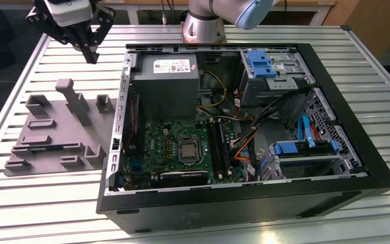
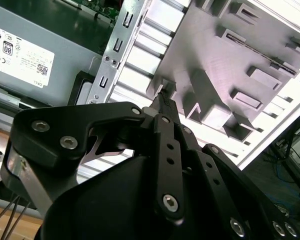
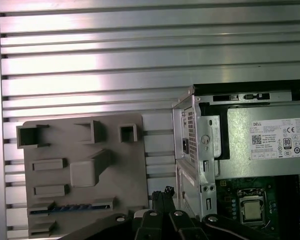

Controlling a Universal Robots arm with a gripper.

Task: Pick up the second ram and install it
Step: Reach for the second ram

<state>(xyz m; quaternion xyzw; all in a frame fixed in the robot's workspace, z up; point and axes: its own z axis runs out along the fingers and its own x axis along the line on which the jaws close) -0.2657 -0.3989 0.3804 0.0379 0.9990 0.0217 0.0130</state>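
Note:
The second ram stands on edge in a slot of the grey holder, showing as a thin blue-green strip in the first wrist view. My gripper hangs high over the table at the exterior view's far left, above the gap between the holder and the open computer case. It is well apart from the ram. The gripper is shut with its fingers meeting at a point and nothing between them. Its fingertips show beside the case's metal corner.
Inside the case the green motherboard lies flat, with long black sockets beside the processor. A grey power supply sits at the back, blue drive brackets to the right. The slatted metal table surrounds the case.

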